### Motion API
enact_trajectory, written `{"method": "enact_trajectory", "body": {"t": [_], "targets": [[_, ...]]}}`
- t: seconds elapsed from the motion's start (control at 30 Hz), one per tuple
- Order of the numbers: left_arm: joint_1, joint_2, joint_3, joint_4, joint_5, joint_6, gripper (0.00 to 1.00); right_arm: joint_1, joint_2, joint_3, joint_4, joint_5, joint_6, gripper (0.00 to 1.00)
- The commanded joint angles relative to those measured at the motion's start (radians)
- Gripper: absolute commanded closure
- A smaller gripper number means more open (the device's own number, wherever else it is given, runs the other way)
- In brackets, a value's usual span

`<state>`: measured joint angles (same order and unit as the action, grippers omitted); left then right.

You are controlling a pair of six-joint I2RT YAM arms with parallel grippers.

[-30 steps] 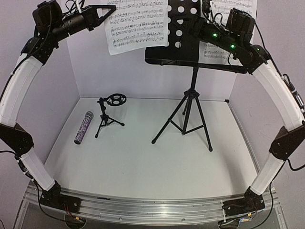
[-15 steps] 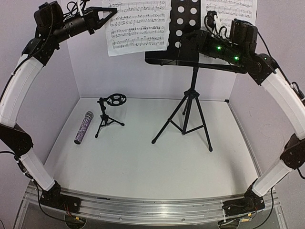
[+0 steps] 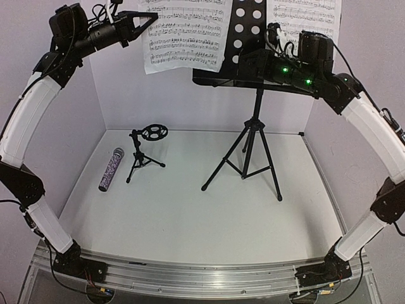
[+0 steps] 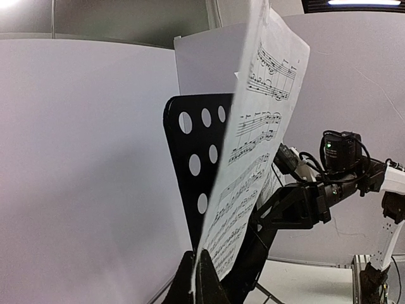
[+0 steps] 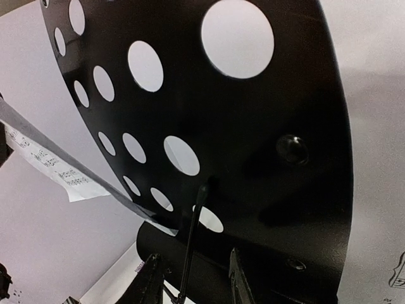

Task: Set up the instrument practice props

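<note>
On my white table (image 3: 190, 221), the glittery purple microphone (image 3: 111, 170) lies left of the small black tripod mic stand (image 3: 142, 155). The tall black tripod music stand (image 3: 253, 136) stands to their right. One white sheet-music page (image 3: 183, 31) sits in my left gripper (image 3: 149, 17), left of the stand's perforated tray (image 3: 243, 28). The second white sheet-music page (image 3: 304, 16) is to the tray's right.

The left claw (image 4: 195, 265) pinches a sheet-music page (image 4: 253, 149) (seen nearly edge-on) before the perforated tray (image 4: 192, 136).
</note>
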<state>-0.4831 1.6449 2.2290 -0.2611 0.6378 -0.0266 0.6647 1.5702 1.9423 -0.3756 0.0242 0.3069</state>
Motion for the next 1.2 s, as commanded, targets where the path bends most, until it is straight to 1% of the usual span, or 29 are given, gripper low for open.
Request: {"method": "enact_trajectory", "body": {"t": [0.0,0.07,0.17,0.23,0.37,0.4,0.43,0.5,0.67,0.9,1.17], "targets": [[0.005,0.012,-0.005,0.054,0.021,-0.020,1.00,0.006,0.029,0.017,0.019,-0.017,0.022,0.64],[0.005,0.020,-0.002,0.067,0.022,-0.033,1.00,0.006,0.052,0.033,0.020,-0.017,0.031,0.62],[0.005,0.037,0.019,0.073,0.029,-0.056,1.00,0.005,0.076,0.058,0.021,-0.050,0.037,0.65],[0.004,0.041,0.016,0.076,0.039,-0.076,1.00,0.005,0.078,0.060,0.022,-0.058,0.037,0.73],[0.004,0.051,0.023,0.062,0.010,-0.147,1.00,0.006,0.057,0.037,0.027,-0.064,0.036,0.95],[0.004,0.055,0.033,0.052,-0.008,-0.165,1.00,0.005,0.050,0.028,0.028,-0.064,0.035,0.99],[0.005,0.059,0.045,0.043,-0.022,-0.183,1.00,0.005,0.044,0.017,0.031,-0.063,0.034,1.00],[0.006,0.061,0.057,0.036,-0.043,-0.209,1.00,0.006,0.029,-0.004,0.045,-0.061,0.030,1.00],[0.006,0.073,0.068,0.038,-0.035,-0.274,1.00,0.006,-0.003,-0.056,0.136,-0.097,0.004,1.00],[0.007,0.092,0.061,0.054,-0.048,-0.293,1.00,0.006,-0.058,-0.161,0.388,-0.191,-0.090,1.00],[0.004,0.130,0.082,0.093,-0.028,-0.298,1.00,0.006,-0.055,-0.167,0.477,-0.266,-0.148,1.00]]}}
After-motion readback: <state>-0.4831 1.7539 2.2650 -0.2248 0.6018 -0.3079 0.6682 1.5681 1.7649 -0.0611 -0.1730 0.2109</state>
